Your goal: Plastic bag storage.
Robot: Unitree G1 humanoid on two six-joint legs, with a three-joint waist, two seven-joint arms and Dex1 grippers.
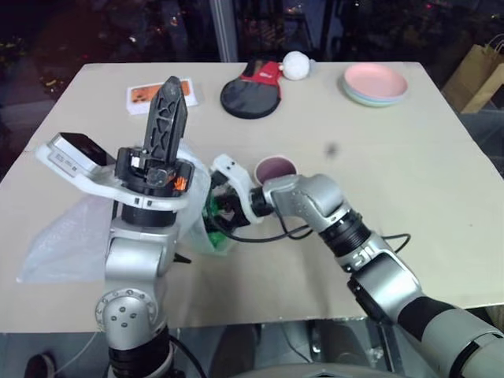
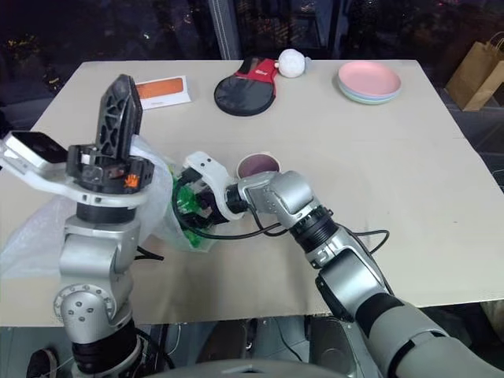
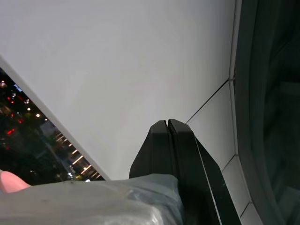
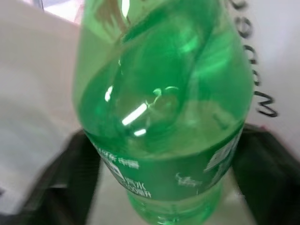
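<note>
Lying crumpled at the table's (image 1: pixel 394 197) near-left edge, the plastic bag (image 2: pixel 47 228) has its mouth lifted by the left gripper (image 2: pixel 118 98), whose fingers are pressed together and raised, film draped at their base. A green plastic bottle (image 4: pixel 164 117) sits at the opening between the right gripper's (image 2: pixel 189 206) wide-spread fingers, apparently just let go or about to be. Judging by this, loading is under way; next, the right arm should withdraw without snagging the film. A dark-filled mug (image 1: pixel 275 168) stands just beyond.
</note>
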